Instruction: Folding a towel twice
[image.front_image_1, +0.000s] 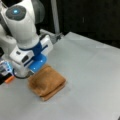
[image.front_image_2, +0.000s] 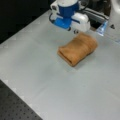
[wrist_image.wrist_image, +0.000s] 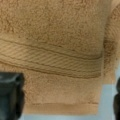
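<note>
A pale grey tabletop (image.front_image_1: 90, 75) fills most of both front views, with a dark backdrop behind it. In a front view a black perforated board (image.front_image_2: 15, 107) shows at the lower left corner, below the tabletop's edge. In a front view a small orange object (image.front_image_1: 9, 79) lies at the left edge, beside the arm's base; what it is cannot be told.

The towel (image.front_image_1: 47, 82) lies on the tabletop as a compact, thick, folded bundle with stacked layers showing along its lower right edge. In a front view it sits left of centre; in a front view the towel (image.front_image_2: 78, 48) sits right of centre in the upper half.

The white and blue pincer (image.front_image_1: 35, 66) hangs just above the towel's upper left end. In the wrist view the towel (wrist_image.wrist_image: 57, 45) fills nearly the whole frame, its woven band running across the middle. One dark finger (wrist_image.wrist_image: 10, 95) stands at the lower left and the second at the right edge, partly open, with nothing held between them.
</note>
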